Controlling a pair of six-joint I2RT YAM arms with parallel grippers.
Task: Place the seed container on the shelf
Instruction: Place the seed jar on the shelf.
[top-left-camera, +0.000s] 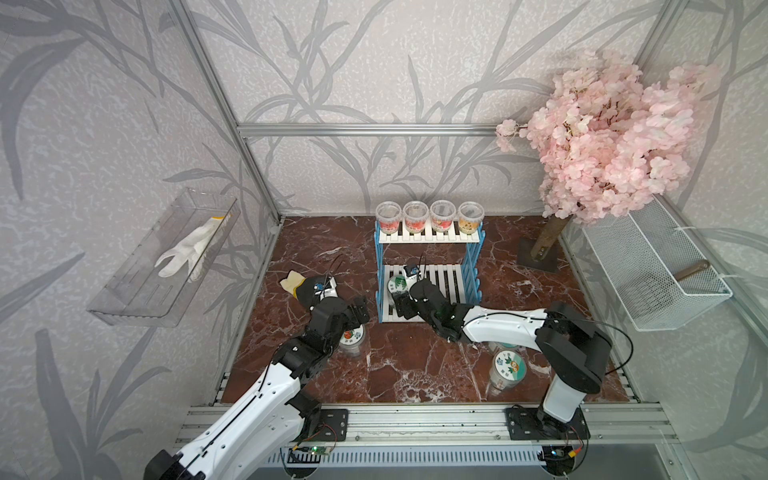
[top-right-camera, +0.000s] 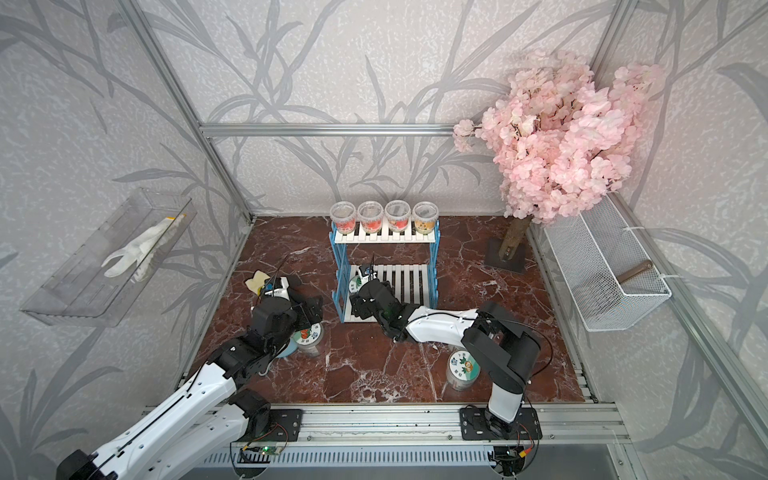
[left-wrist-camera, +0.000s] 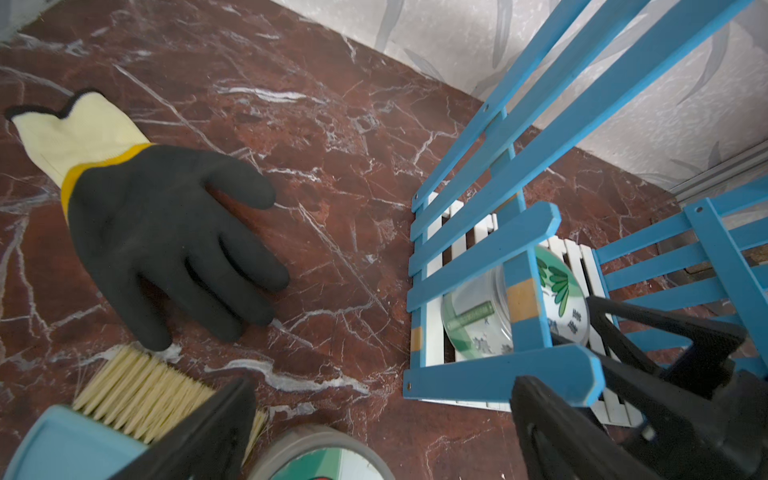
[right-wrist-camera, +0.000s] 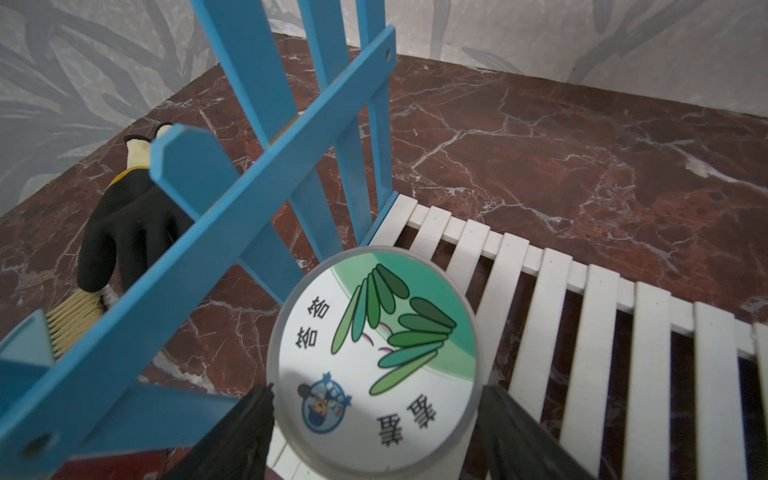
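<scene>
Seed container (right-wrist-camera: 374, 357) sits upright between the fingers of the right gripper (right-wrist-camera: 376, 390). It is a round tub with green leaves printed on its lid, and one dark finger (right-wrist-camera: 249, 428) presses in at each edge of that lid. The gripper is closed on the tub.

Under the gripper, the tub stands on the lower white slats of the shelf (right-wrist-camera: 598, 332), tucked into the near corner hard against the blue picket side frame on the gripper's left. In a top view the seed container (top-left-camera: 397, 284) shows just ahead of the black wrist. Above the gripper, the upper tier carries four clear cups (top-left-camera: 430, 216) in a row.

Past the blue frame, further to the gripper's left, a black glove (left-wrist-camera: 166, 232) with a pale yellow cuff lies flat on the red marble table (top-left-camera: 415, 365). The bristles of a brush (left-wrist-camera: 141, 390) meet its fingertips. The left gripper (left-wrist-camera: 382, 384) hangs on that side too, its jaws spread wide and gripping nothing. It is over a second tub (top-left-camera: 352, 338), which stands on the table. A third tub (top-left-camera: 507, 365) stands behind the right gripper, beside that arm's elbow.

Further out, a pink blossom tree (top-left-camera: 602, 137) fills the far right corner. A white wire basket (top-left-camera: 665, 270) hangs on the right wall, and a clear tray (top-left-camera: 137, 299) on the left wall holds a white glove (top-left-camera: 189, 251).
</scene>
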